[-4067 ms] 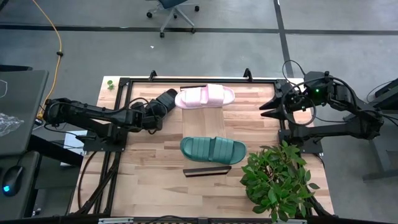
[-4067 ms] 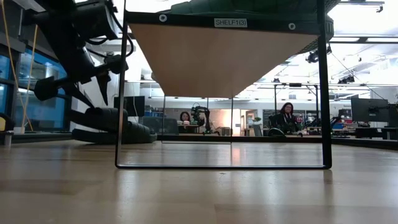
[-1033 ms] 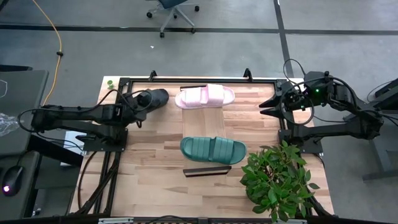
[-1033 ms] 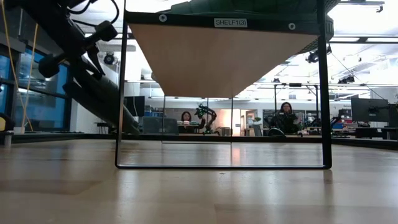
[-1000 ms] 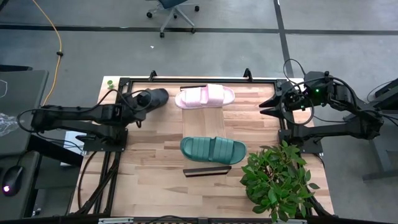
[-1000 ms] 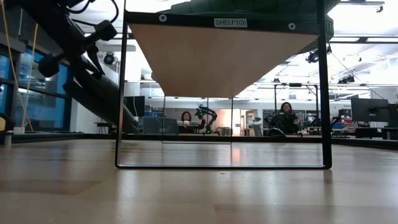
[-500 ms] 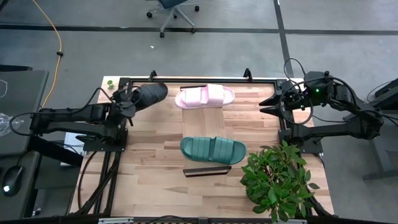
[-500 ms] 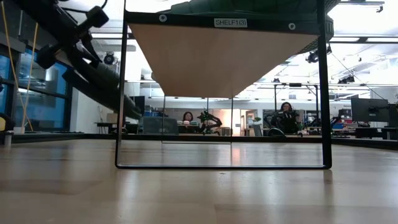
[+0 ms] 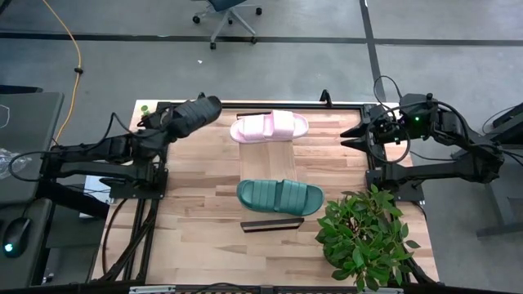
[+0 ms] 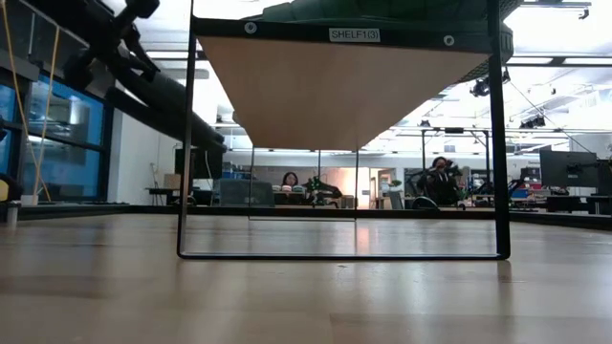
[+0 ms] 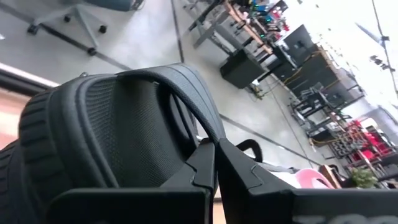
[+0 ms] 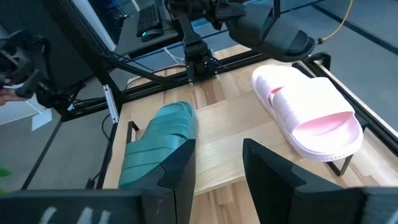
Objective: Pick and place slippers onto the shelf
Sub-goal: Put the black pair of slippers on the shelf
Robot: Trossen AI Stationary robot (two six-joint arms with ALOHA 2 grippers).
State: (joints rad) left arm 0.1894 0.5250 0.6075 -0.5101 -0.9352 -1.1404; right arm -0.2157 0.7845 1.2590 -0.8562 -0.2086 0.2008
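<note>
High view shows the butcher-block table (image 9: 196,220) with the shelf (image 9: 274,155) standing at its centre, a long light board running from 12 to 6 o'clock with dark rails at both short ends. A potted plant (image 9: 364,237) sits at about 4 o'clock from the shelf. The teal slipper (image 9: 279,196) lies across the shelf's 6 o'clock end, and the pink slipper (image 9: 269,126) lies across its 12 o'clock end. The black slipper (image 9: 192,114) is raised at about 10 o'clock from the shelf, over the table's far corner, with the left gripper (image 11: 216,163) clamped on its strap. The right gripper (image 9: 358,139) waits at about 2 o'clock, its fingers spread apart.
</note>
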